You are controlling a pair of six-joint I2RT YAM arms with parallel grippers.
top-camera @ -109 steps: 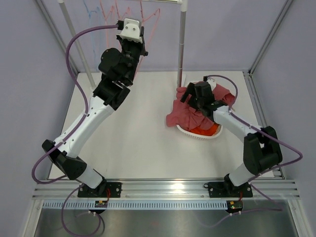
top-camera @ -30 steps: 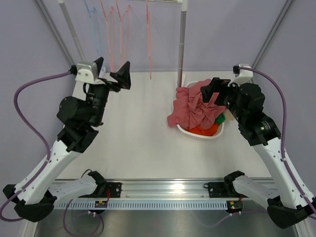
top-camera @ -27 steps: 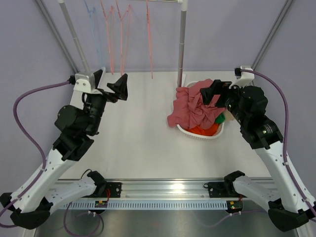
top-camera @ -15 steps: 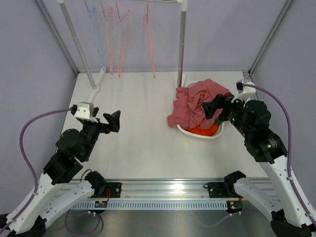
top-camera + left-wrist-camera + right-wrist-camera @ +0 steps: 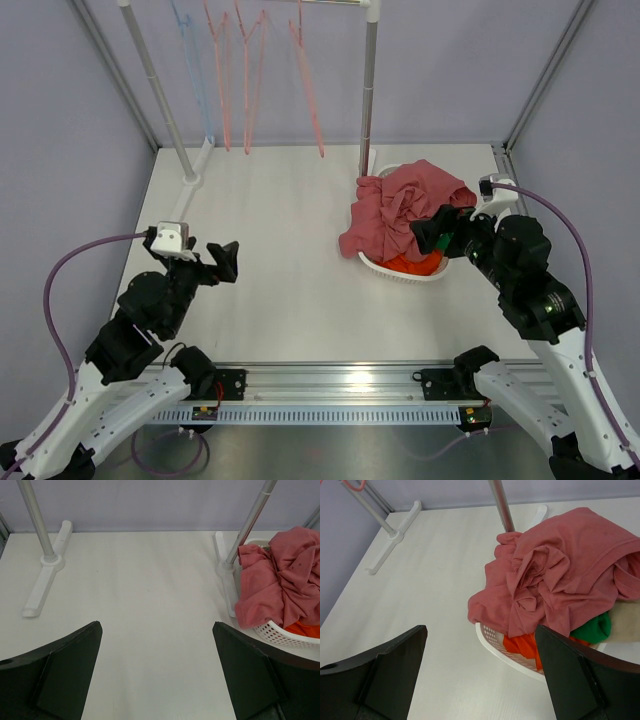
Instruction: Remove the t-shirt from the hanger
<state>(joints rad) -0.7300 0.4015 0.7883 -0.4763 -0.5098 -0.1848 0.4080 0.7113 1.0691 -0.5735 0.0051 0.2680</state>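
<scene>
**A:** Where is the t-shirt right now?

**B:** The rose-red t-shirt [image 5: 405, 205] lies crumpled on top of the white laundry basket [image 5: 400, 277]. The basket is on the right of the tabletop [image 5: 280, 300], just beside the foot of the rack's post [image 5: 370, 90]. One fold hangs over the basket's rim, and orange and green clothes show underneath.

**A:** And the hangers?

**B:** The pink and blue hangers [image 5: 245, 75] on the rail look bare, with no cloth on any of them.

**A:** What are the arms doing?

**B:** The left fingers [image 5: 70, 665] are spread wide and hold nothing, high over bare tabletop well apart from the basket. The right fingers [image 5: 580, 680] are just as wide and also empty. They face the shirt from near the basket without touching it.

**A:** So which step is this?

**B:** I'd say the removal itself is done and this is the close of the task. The next move needs no grasp, only keeping both pairs of fingers clear of the cloth while the arms settle. If the overhanging fold needs tucking in, the right arm is the nearer one.
</scene>
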